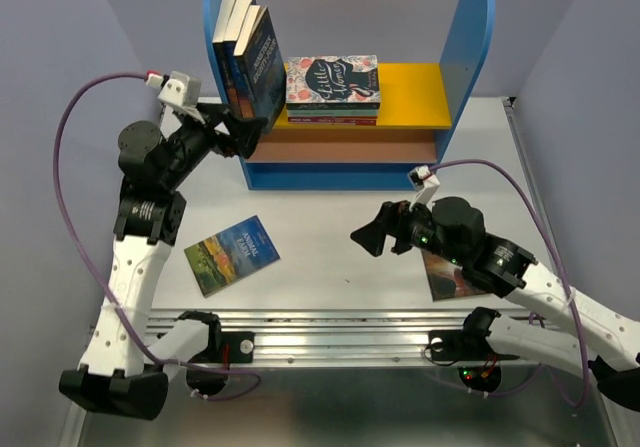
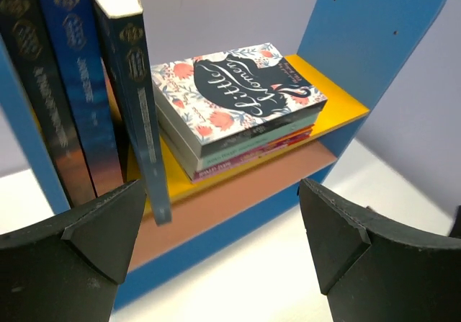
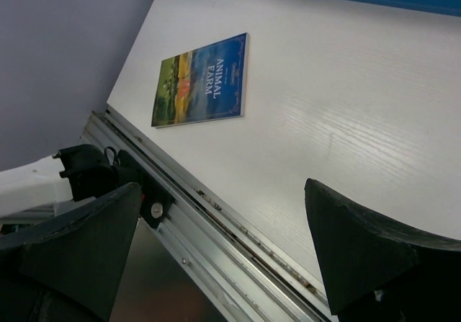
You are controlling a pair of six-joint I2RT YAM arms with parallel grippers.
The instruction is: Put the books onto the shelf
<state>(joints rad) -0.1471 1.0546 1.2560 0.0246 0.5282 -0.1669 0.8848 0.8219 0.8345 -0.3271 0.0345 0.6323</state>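
You have two books not yet shelved. The Animal Farm paperback (image 1: 232, 255) lies flat on the table (image 1: 340, 182), and a second paperback (image 1: 452, 279) is partly hidden beneath your right arm. Your right gripper (image 1: 366, 239) hangs spread and empty between them, apart from both. Further back, your left gripper (image 1: 252, 135), also spread and empty, sits just beside three upright books (image 1: 248, 62) on the shelf (image 1: 478, 37).

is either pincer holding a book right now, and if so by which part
Nothing is held. The left pincer stands open beside the upright books on the shelf; the right pincer is open above the table.
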